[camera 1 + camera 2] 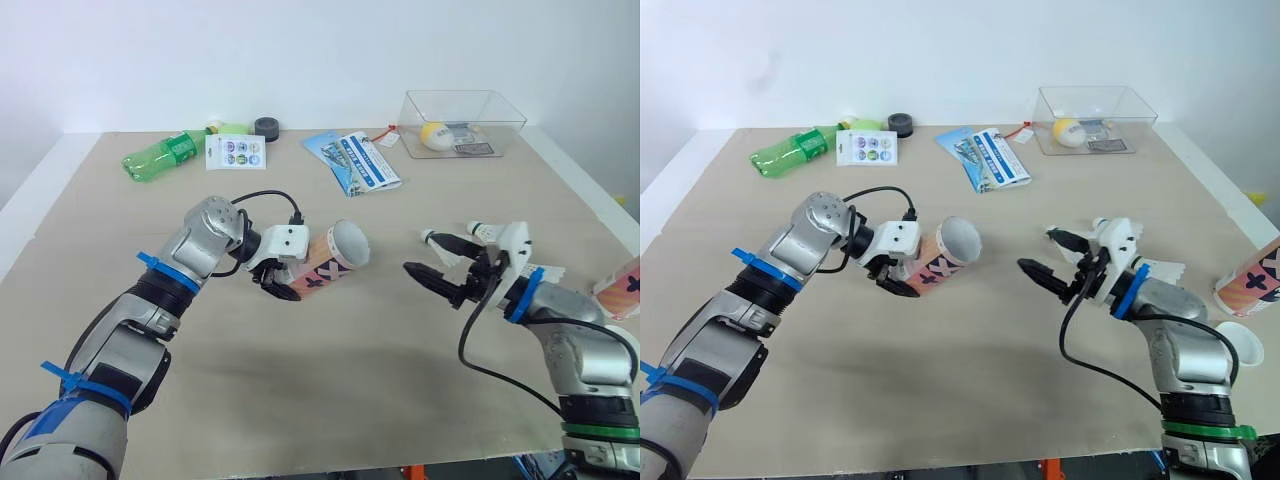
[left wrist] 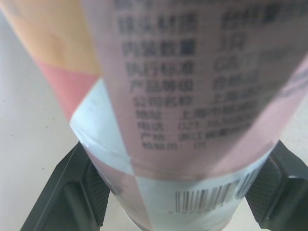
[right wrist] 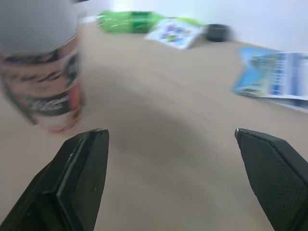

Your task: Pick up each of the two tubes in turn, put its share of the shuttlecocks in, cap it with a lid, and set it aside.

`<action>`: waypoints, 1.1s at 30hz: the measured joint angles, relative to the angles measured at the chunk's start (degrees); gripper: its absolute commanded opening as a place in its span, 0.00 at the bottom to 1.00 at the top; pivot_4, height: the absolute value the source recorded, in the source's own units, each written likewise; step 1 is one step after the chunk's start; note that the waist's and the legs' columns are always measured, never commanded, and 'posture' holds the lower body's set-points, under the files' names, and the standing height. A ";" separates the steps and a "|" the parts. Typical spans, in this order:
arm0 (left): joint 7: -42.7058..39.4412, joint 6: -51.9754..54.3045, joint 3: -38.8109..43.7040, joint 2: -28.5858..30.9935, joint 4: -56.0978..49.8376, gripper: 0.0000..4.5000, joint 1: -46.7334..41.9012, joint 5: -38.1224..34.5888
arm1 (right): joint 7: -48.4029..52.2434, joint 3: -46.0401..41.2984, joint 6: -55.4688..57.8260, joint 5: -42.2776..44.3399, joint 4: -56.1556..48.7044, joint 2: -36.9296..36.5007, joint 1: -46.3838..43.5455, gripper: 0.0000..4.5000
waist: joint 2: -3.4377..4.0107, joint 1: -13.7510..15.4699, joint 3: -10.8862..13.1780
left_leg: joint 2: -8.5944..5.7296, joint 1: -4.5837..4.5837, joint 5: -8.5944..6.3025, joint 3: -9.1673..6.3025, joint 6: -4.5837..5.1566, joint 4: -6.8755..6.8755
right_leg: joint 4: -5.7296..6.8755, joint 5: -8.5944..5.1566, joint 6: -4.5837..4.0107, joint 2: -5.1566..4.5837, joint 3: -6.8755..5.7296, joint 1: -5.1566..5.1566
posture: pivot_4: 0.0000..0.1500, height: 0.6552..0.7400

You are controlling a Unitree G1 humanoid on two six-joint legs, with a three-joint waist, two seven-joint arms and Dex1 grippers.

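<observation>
Beige table point(image 1: 330, 340) below: left hand point(image 1: 275, 285) clamps the tilted pink tube point(image 1: 335, 255) over the middle, its open mouth facing the right hand point(image 1: 417, 253), fingers spread wide; second tube point(image 1: 622, 288) sits far right.

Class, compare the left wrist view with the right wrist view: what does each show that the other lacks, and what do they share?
Left wrist view: the left gripper shut on the tube, with its printed text and barcode up close. Right wrist view: the open right gripper, a green bottle, a sticker card, a black round cap and blue leaflets. Shared: the tube and the tan table.
</observation>
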 measured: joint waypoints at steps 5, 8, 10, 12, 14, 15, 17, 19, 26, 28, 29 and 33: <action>0.80 3.79 -0.23 -0.51 -3.32 0.68 0.71 0.99 | -7.40 -3.13 7.52 0.71 -0.54 -0.55 0.73 1.00 | 0.02 -0.01 -0.01 | 0.01 -0.01 0.00 -0.04 0.01 0.15 | 0.04 -0.01 -0.05 0.02 0.02 0.03 | 1.00 1.00; 1.06 6.56 -0.21 -1.07 -4.20 0.68 0.73 1.38 | -10.39 -2.47 10.19 0.54 -0.56 0.32 0.71 1.00 | 0.08 -0.01 -0.04 | -0.01 -0.03 0.00 -0.07 0.02 0.20 | 0.05 -0.01 -0.04 0.03 0.02 0.05 | 1.00 1.00; 1.21 7.15 -0.15 -1.24 -4.29 0.68 0.73 1.39 | -11.53 -1.90 11.08 0.29 -0.53 0.94 0.49 1.00 | 0.09 -0.01 -0.05 | -0.05 -0.06 0.00 -0.10 0.02 0.22 | 0.05 0.00 -0.01 0.02 0.03 0.05 | 1.00 1.00; 1.46 8.31 -0.04 -1.65 -4.47 0.68 0.75 1.40 | -13.74 -0.63 11.83 -0.31 0.48 2.03 -0.93 1.00 | 0.10 -0.01 -0.05 | -0.09 -0.07 0.00 -0.10 0.03 0.27 | 0.05 0.07 0.12 0.01 0.07 0.08 | 1.00 1.00; 2.06 9.08 0.05 -2.29 -4.92 0.68 0.92 1.37 | -15.12 0.18 11.89 -1.16 1.92 2.99 -2.29 1.00 | 0.10 0.01 -0.05 | -0.15 -0.10 0.01 -0.15 0.04 0.30 | 0.04 0.06 0.16 0.00 0.10 0.10 | 1.00 1.00; 2.27 9.28 0.08 -2.65 -5.31 0.68 0.98 1.36 | -15.69 0.56 11.79 -1.72 2.99 3.21 -2.87 1.00 | 0.10 0.02 -0.05 | -0.19 -0.13 0.02 -0.18 0.05 0.31 | 0.04 0.05 0.20 -0.01 0.11 0.11 | 1.00 1.00; 2.69 9.93 0.05 -3.36 -6.01 0.68 1.27 0.93 | -17.48 1.60 11.15 -3.52 6.63 3.93 -4.50 1.00 | 0.10 -0.02 -0.05 | -0.23 -0.15 -0.02 -0.15 0.11 0.31 | 0.03 0.07 0.25 -0.01 0.24 0.10 | 1.00 1.00; 3.09 10.51 0.12 -3.38 -6.75 0.68 1.76 0.66 | -18.25 1.80 10.77 -4.18 8.75 4.55 -5.35 1.00 | 0.10 -0.06 -0.05 | -0.22 -0.14 -0.08 -0.13 0.20 0.31 | 0.03 0.07 0.23 0.00 0.27 0.09 | 1.00 1.00; 3.71 12.14 0.38 -2.74 -9.66 0.68 3.36 -0.42 | -18.83 2.25 8.32 -5.85 14.09 5.43 -8.94 1.00 | 0.15 -0.10 -0.05 | -0.22 -0.15 -0.22 -0.13 0.44 0.28 | 0.04 0.04 0.09 0.01 0.29 0.06 | 1.00 1.00; 4.09 12.12 0.44 -2.68 -9.80 0.68 3.62 -0.61 | -18.64 2.95 7.52 -6.43 15.47 5.54 -9.66 0.95 | 0.15 -0.11 -0.05 | -0.24 -0.15 -0.24 -0.11 0.47 0.29 | 0.04 0.06 0.06 0.00 0.30 0.07 | 1.00 1.00; 4.41 12.11 0.49 -2.66 -9.80 0.68 3.69 -0.70 | -18.59 3.29 7.31 -6.57 16.05 5.76 -9.93 0.89 | 0.15 -0.11 -0.05 | -0.24 -0.15 -0.24 -0.11 0.48 0.29 | 0.04 0.06 0.07 0.00 0.32 0.07 | 1.00 1.00; 4.95 11.94 0.53 -2.51 -9.80 0.68 4.01 -0.89 | -18.71 4.25 5.77 -7.29 18.31 7.06 -11.70 0.51 | 0.16 -0.11 -0.05 | -0.24 -0.13 -0.24 -0.10 0.48 0.31 | 0.05 0.06 0.10 0.01 0.34 0.07 | 1.00 1.00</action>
